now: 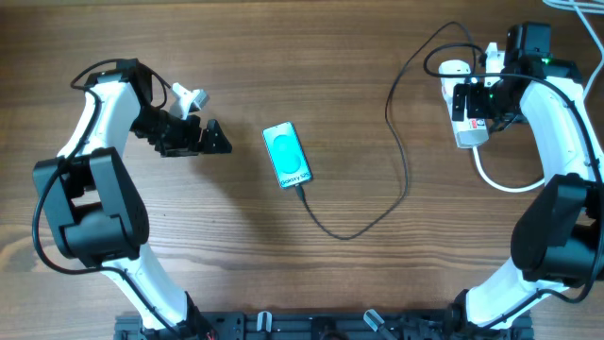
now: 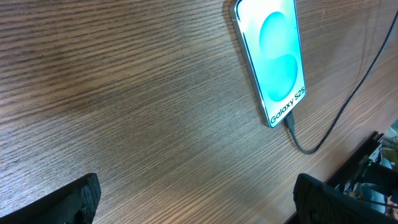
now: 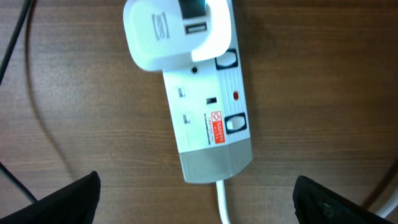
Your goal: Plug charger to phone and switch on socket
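The phone point(image 1: 287, 155) lies flat mid-table with its teal screen up, and shows in the left wrist view point(image 2: 277, 59). The charger's thin black cable point(image 1: 401, 156) runs from the phone's near end, where its plug tip sits point(image 2: 291, 126), in a loop to the white adapter point(image 3: 171, 31) plugged into the socket point(image 3: 208, 121). The socket is a white power strip at the far right point(image 1: 467, 132). My left gripper point(image 1: 215, 140) is open and empty, left of the phone. My right gripper point(image 3: 198, 202) is open, hovering above the socket's cord end.
The socket's thick white cord point(image 1: 505, 181) curves from the strip toward the right arm. Two rocker switches point(image 3: 235, 123) sit along the strip's right side beside a red dot. More cables lie at the far right corner point(image 1: 566, 8).
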You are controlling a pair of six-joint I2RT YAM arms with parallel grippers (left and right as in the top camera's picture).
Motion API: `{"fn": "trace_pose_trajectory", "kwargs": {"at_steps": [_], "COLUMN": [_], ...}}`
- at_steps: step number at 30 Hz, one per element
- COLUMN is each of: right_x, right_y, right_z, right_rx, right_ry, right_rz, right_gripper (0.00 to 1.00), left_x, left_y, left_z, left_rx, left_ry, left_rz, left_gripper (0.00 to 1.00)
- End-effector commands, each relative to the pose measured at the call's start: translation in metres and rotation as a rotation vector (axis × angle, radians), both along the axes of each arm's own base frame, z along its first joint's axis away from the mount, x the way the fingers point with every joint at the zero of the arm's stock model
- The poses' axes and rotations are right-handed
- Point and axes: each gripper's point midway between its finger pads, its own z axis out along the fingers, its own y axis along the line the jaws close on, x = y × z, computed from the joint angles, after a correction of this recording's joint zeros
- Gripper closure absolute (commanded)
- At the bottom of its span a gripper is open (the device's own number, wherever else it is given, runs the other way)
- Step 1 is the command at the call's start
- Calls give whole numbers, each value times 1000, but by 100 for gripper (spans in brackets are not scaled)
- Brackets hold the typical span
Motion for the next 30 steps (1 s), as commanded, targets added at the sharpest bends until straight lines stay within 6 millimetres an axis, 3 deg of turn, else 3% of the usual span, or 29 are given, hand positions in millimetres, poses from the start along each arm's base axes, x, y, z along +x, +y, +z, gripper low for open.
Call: {"fn": "trace_pose_trajectory", "kwargs": {"at_steps": [1,4,12,17,22,30], "right_x": [3,10,29,27,24,19], "right_y": [-8,0,-22,-36,-35,-35], "right_z": [-5,-3,4,-11,-19,-26], "right_rx": [-15,9,-40,3,58,-2], "right_ry": [-4,-32,-119,-96,-80,-44], "right_rz": [-4,95,72,-46,-191,-3], "right_gripper": [0,0,0,0,0,0], "left_x": [-1,-1,-1,-1,-1,-1], "left_y": [2,2,2,2,2,2], "left_z": [-4,-4,-4,-4,-4,-4], "left_rx": [-3,-4,-3,-4,-4,-4], "left_ry": [8,8,8,8,8,8], "left_rz": [0,1,0,1,-1,-1], "left_gripper": [0,0,0,0,0,0]}}
